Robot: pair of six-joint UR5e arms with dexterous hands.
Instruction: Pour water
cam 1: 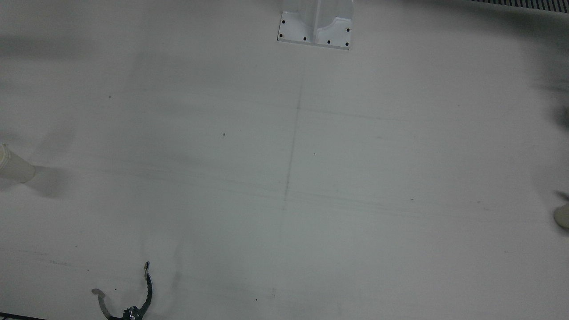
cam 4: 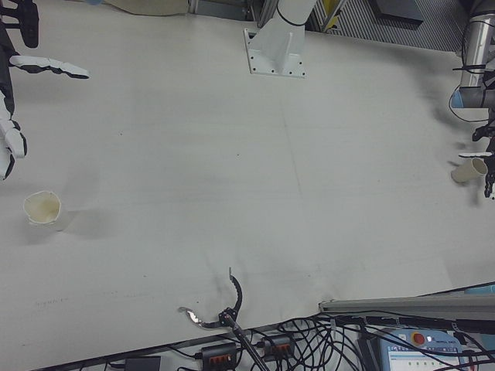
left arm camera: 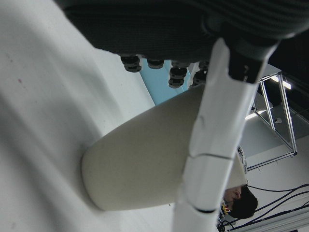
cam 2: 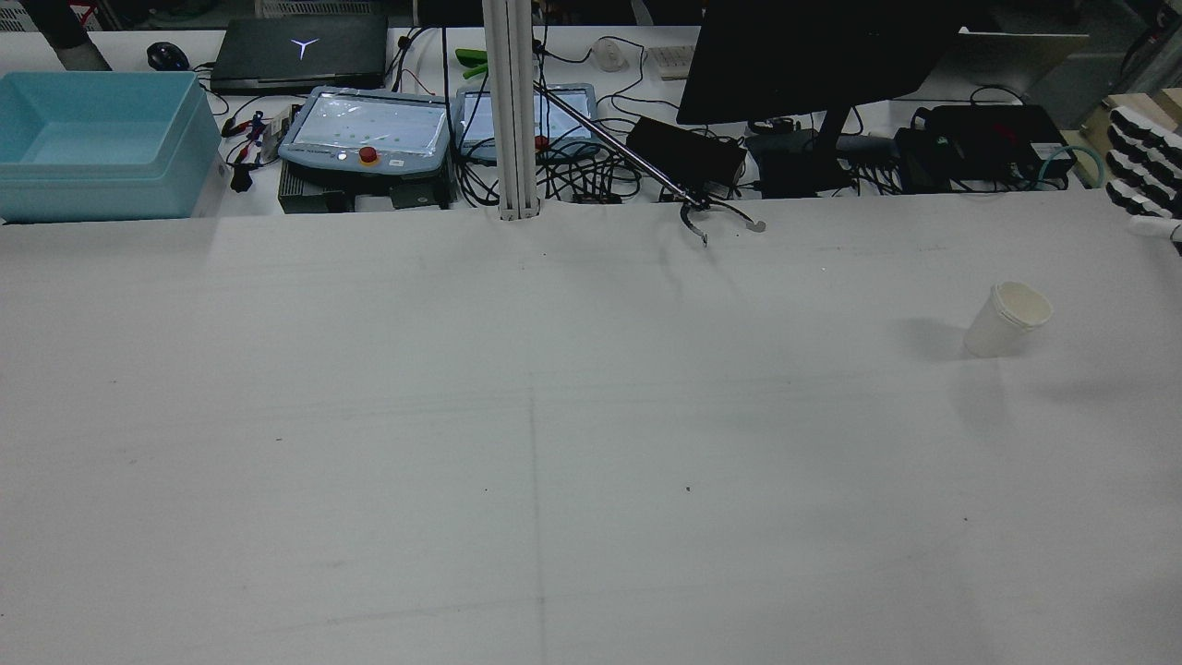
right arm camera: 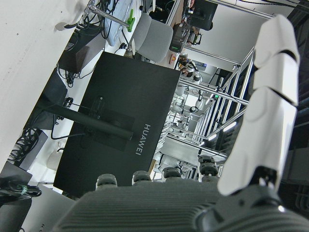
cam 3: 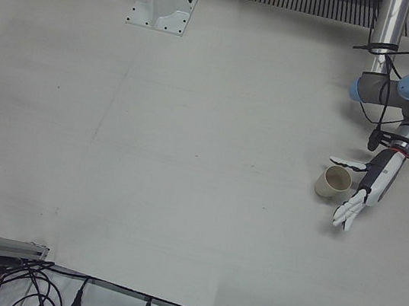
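Observation:
One paper cup [cam 3: 333,181] stands on the robot's left half of the table; it also shows in the right-front view [cam 4: 468,170] and fills the left hand view [left arm camera: 140,159]. My left hand [cam 3: 369,185] is open right beside it, thumb on one side and straight fingers [left arm camera: 212,145] along the other. A second paper cup [cam 2: 1007,319] stands on the right half, also seen in the right-front view [cam 4: 42,209] and at the front view's left edge [cam 1: 13,166]. My right hand [cam 4: 11,77] is open with its fingers spread, apart from that cup, toward the robot's side of the table.
A metal grabber tool [cam 4: 216,309] lies at the operators' table edge. An arm pedestal [cam 1: 315,24] stands at the robot's side. Beyond the table are a blue bin [cam 2: 92,139], a monitor [cam 2: 813,55] and cables.

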